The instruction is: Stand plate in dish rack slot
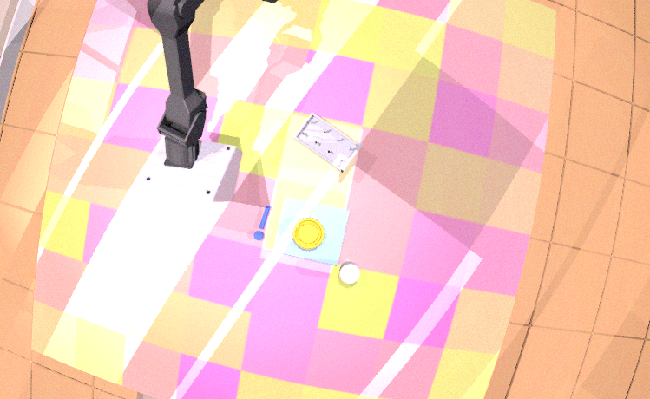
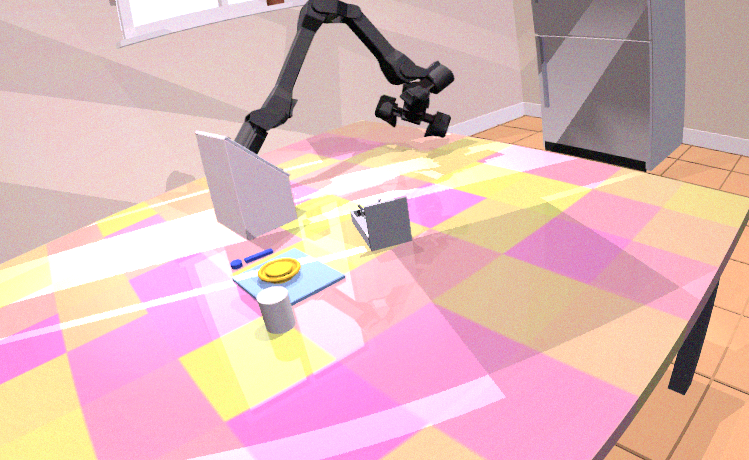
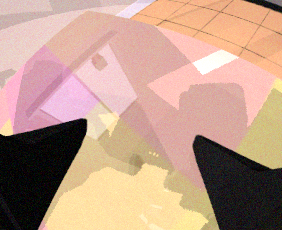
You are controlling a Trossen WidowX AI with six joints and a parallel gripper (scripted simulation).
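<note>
A yellow round plate (image 1: 308,233) (image 2: 279,270) lies flat on a light blue square board (image 1: 336,225) (image 2: 321,277). The dish rack (image 1: 337,146) (image 2: 390,225) is a small grey-white rack with small dark rails; it stands turned at an angle on the table, and no plate is seen in it. My gripper (image 2: 412,118) (image 3: 142,133) is open and empty, its fingers wide apart. It hangs high above the far part of the table, well away from both plate and rack. In the top view it is almost wholly beyond the top edge. The wrist view shows neither plate nor rack.
A white cup (image 1: 349,273) (image 2: 277,313) stands upright just off the board's corner. A blue stick (image 1: 265,217) (image 2: 258,256) and a small blue disc (image 1: 259,235) (image 2: 236,264) lie beside the board. The arm's grey-white base block (image 1: 188,180) (image 2: 260,200) stands behind them.
</note>
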